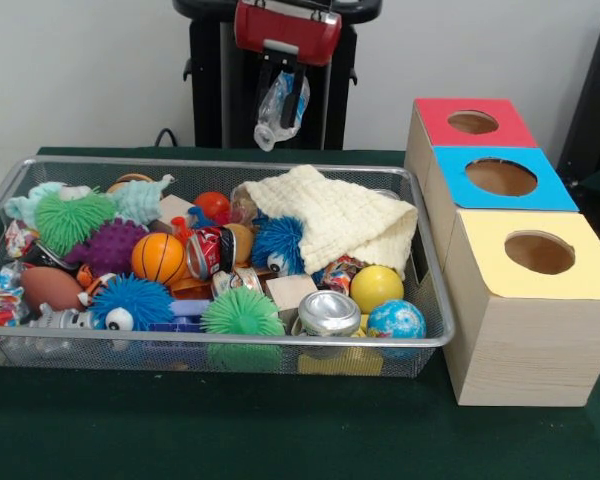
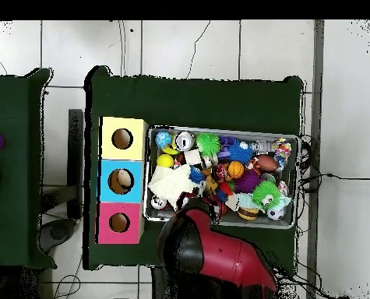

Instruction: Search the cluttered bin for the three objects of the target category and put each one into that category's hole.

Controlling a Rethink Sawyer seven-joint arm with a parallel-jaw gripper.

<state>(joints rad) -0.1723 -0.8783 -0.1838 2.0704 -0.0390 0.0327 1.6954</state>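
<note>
My gripper (image 1: 284, 78) hangs high behind the bin's far edge, shut on a crushed clear plastic bottle (image 1: 280, 110) with a blue label that dangles below it. The wire mesh bin (image 1: 230, 340) holds a silver can (image 1: 329, 312) near the front and a crushed red can (image 1: 208, 250) in the middle. Three wooden boxes stand to the right of the bin, each with a round hole: red top (image 1: 472, 122), blue top (image 1: 500, 177), yellow top (image 1: 538, 252). In the overhead view the red arm (image 2: 211, 249) hides the gripper and the bottle.
The bin also holds a cream knitted cloth (image 1: 335, 215), spiky green (image 1: 242, 312), blue (image 1: 132, 300) and purple (image 1: 108, 245) balls, an orange basketball (image 1: 158, 257), a yellow ball (image 1: 376, 287) and a globe ball (image 1: 396, 320). Green cloth (image 1: 230, 430) covers the table.
</note>
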